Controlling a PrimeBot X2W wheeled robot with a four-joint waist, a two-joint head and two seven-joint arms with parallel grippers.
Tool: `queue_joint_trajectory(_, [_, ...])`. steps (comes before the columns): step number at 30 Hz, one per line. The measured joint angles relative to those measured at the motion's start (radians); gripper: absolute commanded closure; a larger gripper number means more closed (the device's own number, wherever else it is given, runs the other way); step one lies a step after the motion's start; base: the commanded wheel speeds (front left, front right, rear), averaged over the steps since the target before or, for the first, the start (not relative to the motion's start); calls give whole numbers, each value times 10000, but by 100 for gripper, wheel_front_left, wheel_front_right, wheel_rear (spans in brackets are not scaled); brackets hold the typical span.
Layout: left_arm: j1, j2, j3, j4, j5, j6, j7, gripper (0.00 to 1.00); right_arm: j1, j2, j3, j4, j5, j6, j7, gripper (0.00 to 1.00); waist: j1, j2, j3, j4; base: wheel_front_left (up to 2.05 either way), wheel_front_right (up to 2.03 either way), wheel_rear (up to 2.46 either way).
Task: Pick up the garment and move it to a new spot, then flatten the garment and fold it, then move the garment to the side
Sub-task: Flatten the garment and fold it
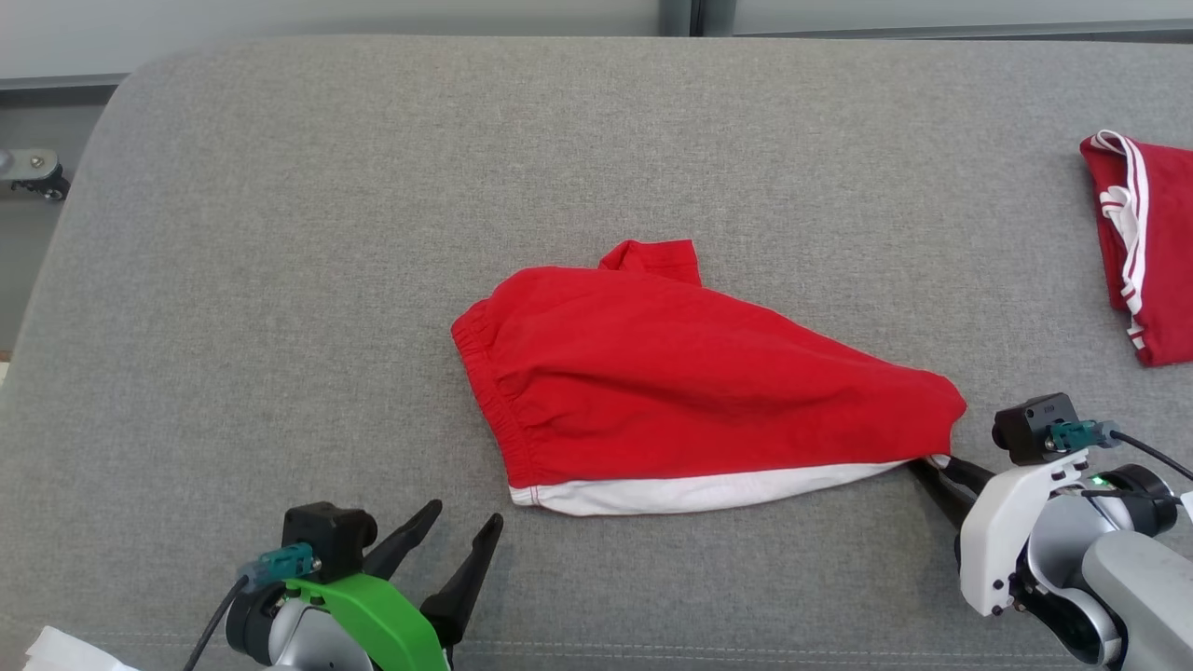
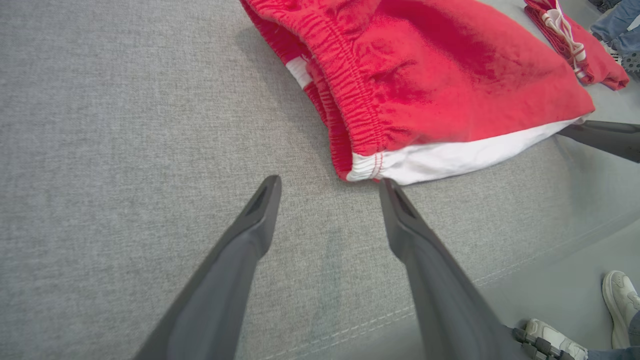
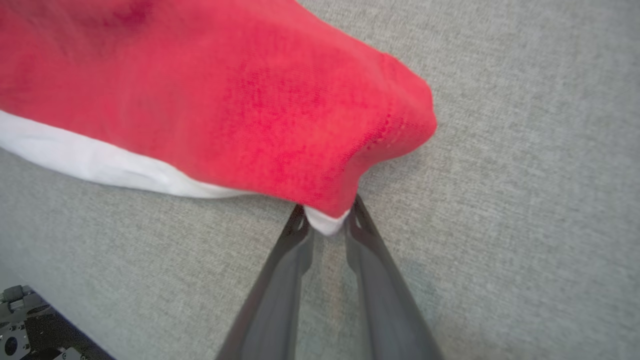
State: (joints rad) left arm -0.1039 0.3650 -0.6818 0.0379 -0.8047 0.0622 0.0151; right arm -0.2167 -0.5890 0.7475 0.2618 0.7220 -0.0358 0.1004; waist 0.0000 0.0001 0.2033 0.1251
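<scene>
A grey cloth-covered tabletop (image 1: 280, 233) is seen stretching across the whole scene, and the red garment (image 1: 671, 373) is laid on it a little right of the middle, spread out roughly flat in a wedge shape that narrows towards the right. Its gathered elastic waistband (image 1: 489, 391) is turned to the left, a small red flap is stuck up at the far edge, and a white band (image 1: 708, 489) is shown along the near edge, running from the near-left corner to the pointed right end. A second garment (image 1: 1151, 252), red with white stripes and folded, is placed at the far right edge of the tabletop, well apart from the first. The right claw (image 1: 927, 466) is brought in low from the near right, and its two dark fingers are seen pressed together on the white tip of the garment's right corner, which is pinched between them in the right wrist view (image 3: 327, 207). The left claw (image 1: 463, 513) is held at the near left with its fingers spread wide apart and nothing between them; in the left wrist view (image 2: 330, 182) one fingertip is found just beside the white near-left corner of the waistband. A pale shoe (image 2: 617, 295) of a person is caught beyond the near edge of the tabletop.
</scene>
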Motion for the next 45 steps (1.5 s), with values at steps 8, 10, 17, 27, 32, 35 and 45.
queue_joint_trajectory(8, [3, 59, 58, 10, -4, 2, -71, 0, -40, 58, -6, 123, 56, 180, -33, 100, 0, 0, 22, -57, 0, 0, 0])
queue_joint_trajectory(10, [6, 73, 46, 48, -4, 2, -71, 0, -58, 48, -4, 134, 82, 268, -33, 100, 0, 0, 27, -77, 0, 0, 0])
queue_joint_trajectory(17, [2, 58, -58, 128, -190, -286, -19, 0, -239, 12, 0, 194, 82, 368, 0, 100, 0, 0, 68, -209, 0, 0, 0])
queue_joint_trajectory(27, [-453, -297, -247, 727, -307, -537, 113, 0, -439, 48, 50, 213, 81, 466, 31, 100, 0, 0, 162, -412, 0, 0, 0])
queue_joint_trajectory(32, [-662, -382, -267, 1095, -307, -614, 107, 0, -440, 50, 50, 236, 81, 470, 31, 100, 0, 0, 187, -466, 0, 0, 0])
queue_joint_trajectory(35, [-669, -412, -301, 1237, -307, -639, 109, 10, -462, 61, 61, 244, 81, 474, 35, 100, 0, 0, 199, -511, 0, 0, 0])
queue_joint_trajectory(45, [-960, -650, -360, 1747, -307, -813, 105, 36, -468, 61, 54, 291, 81, 476, 31, 100, 0, 0, 237, -553, 0, 0, 0])
